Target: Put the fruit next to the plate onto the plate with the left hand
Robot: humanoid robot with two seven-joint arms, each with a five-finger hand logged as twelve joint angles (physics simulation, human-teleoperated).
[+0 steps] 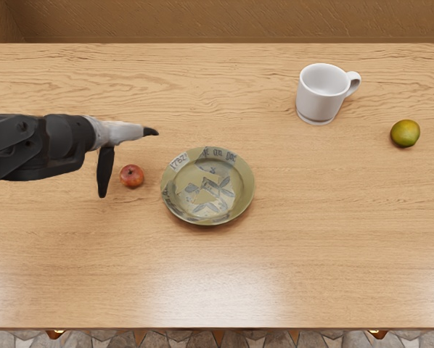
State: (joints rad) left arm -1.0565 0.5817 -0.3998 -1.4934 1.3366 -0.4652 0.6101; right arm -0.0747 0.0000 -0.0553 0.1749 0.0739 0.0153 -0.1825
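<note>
Plate (pixel 205 154), apple (pixel 131 175) just left of it, left fingers (pixel 104 168) spread, empty, just left of apple, apart.

Left arm in from left edge, left hand (pixel 115 139) hovering over table (pixel 311 246), fingers stretched out, gripping nothing. One digit hangs down, tip just left of small red apple (pixel 132 175) (contact not clear). Apple sits on wood just beside patterned plate (pixel 246 183), left of rim, small gap between. White mug (pixel 323 93) upright, back right; greenish citrus fruit (pixel 405 133) near right edge
</note>
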